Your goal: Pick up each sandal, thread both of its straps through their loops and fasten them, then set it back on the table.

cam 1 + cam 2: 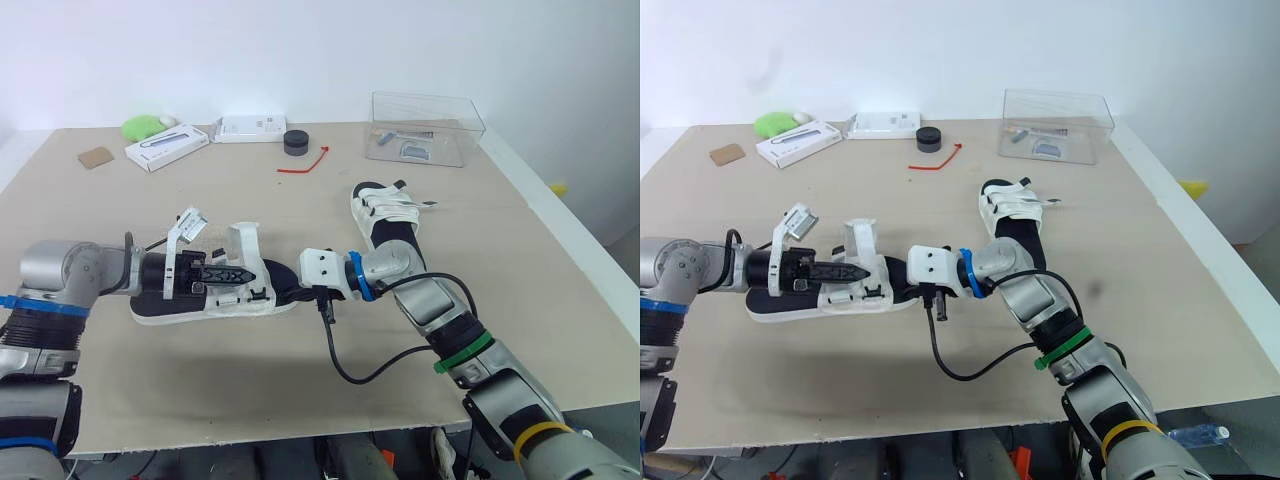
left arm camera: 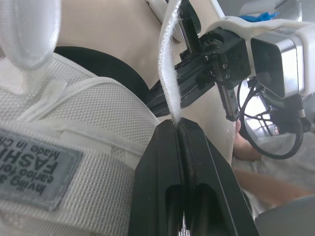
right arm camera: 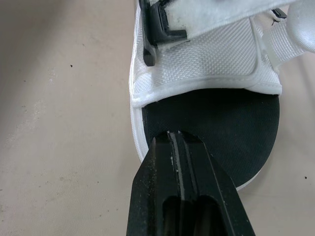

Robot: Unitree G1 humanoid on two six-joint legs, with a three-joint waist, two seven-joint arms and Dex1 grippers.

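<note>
Left eye view: the near sandal (image 1: pixel 215 292) lies on its sole at the front of the bench (image 1: pixel 200 385), between the two arms, with its white straps standing up loose. The left gripper (image 1: pixel 245 272) reaches over the sandal's upper from the robot's left. The right gripper (image 1: pixel 285 287) meets the sandal's other end from the right. The far sandal (image 1: pixel 385 215) lies flat further back, just beside the right forearm. Along the back edge of the bench are a clear box (image 1: pixel 425 127), a black puck (image 1: pixel 296 142), a red cord (image 1: pixel 303 165), two white boxes (image 1: pixel 167 146) and a green lump (image 1: pixel 143 126).

Left wrist view: the left fingers (image 2: pixel 157 167) are clenched on a white strap (image 2: pixel 167 73), which rises from between the tips. White mesh with a sewn label lies just beside them. The right gripper's fingers show beyond the strap.

Right wrist view: the right fingers (image 3: pixel 157 162) are pressed together with nothing between them. Their tips rest on the black insole (image 3: pixel 221 113) at the rounded end of the near sandal, just below the white mesh band and its black buckle (image 3: pixel 155 27).
</note>
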